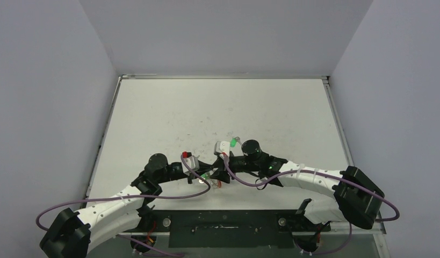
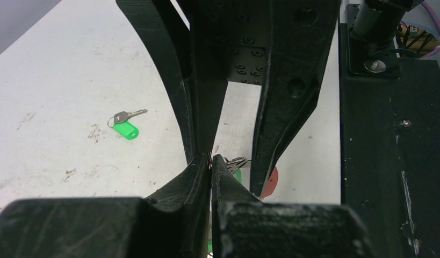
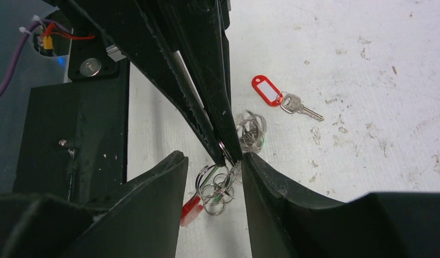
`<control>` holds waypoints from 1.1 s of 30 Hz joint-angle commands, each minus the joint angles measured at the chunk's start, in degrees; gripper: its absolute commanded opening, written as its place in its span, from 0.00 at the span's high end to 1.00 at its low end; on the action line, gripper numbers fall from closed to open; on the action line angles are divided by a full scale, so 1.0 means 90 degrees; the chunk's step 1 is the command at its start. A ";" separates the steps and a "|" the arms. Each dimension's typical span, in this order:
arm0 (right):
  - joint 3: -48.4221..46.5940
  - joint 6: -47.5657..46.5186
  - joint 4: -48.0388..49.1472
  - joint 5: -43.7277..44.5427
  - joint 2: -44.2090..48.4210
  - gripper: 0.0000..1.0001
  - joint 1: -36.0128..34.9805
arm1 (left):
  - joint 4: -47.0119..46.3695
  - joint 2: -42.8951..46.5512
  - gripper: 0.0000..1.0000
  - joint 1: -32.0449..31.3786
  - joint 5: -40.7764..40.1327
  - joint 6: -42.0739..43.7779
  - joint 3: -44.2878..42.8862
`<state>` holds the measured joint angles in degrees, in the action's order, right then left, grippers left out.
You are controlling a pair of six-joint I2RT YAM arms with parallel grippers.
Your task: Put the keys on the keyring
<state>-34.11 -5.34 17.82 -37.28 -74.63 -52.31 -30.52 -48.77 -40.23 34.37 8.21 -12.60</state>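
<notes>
**Top view.** My two arms meet over the near middle of the counter (image 1: 207,107). The left pincer (image 1: 202,173) and the right pincer (image 1: 224,170) point tip to tip, and the keyring (image 1: 213,179) sits between them.

**Left wrist view.** The left pincer is closed tight, with a thin wire of the keyring nipped at its tips. The right pincer's fingers (image 2: 293,97) come down from above, one on either side of those tips. A green-tagged key (image 2: 124,128) lies loose on the counter, well apart from the pincers.

**Right wrist view.** The right pincer stands partly apart. Its fingers flank the keyring's silvery loops and red arc, and I see no clear grip on them. The left pincer's tips pinch one loop just above. A red-tagged key (image 3: 281,98) lies flat on the counter beyond, apart from the ring.
</notes>
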 commanded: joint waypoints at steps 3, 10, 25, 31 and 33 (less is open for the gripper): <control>-0.0526 -0.0027 -0.0285 0.0845 -0.0173 0.66 -0.0238 | -0.0193 -0.0067 1.00 -0.0061 -0.0109 -0.0158 -0.0055; -0.0341 0.0341 -0.0076 0.1461 -0.0014 0.94 -0.0298 | -0.0226 -0.0060 1.00 -0.0061 -0.0216 -0.0253 -0.0074; -0.0383 0.0315 -0.0340 0.1799 0.0069 1.00 -0.0398 | -0.0086 0.0831 0.63 -0.0081 -0.1129 -0.0648 0.0024; -0.0380 0.0301 -0.0367 0.1854 0.0089 1.00 -0.0441 | 0.0151 0.1578 0.64 -0.0081 -0.1357 -0.0756 0.0294; -0.0380 0.0300 -0.0374 0.1873 0.0096 1.00 -0.0452 | 0.0246 0.1743 0.65 -0.0079 -0.1255 -0.0767 0.0339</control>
<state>-36.36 -2.33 12.78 -21.65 -75.31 -55.96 -28.88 -35.68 -40.77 23.79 2.74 -10.55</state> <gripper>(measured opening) 0.116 0.362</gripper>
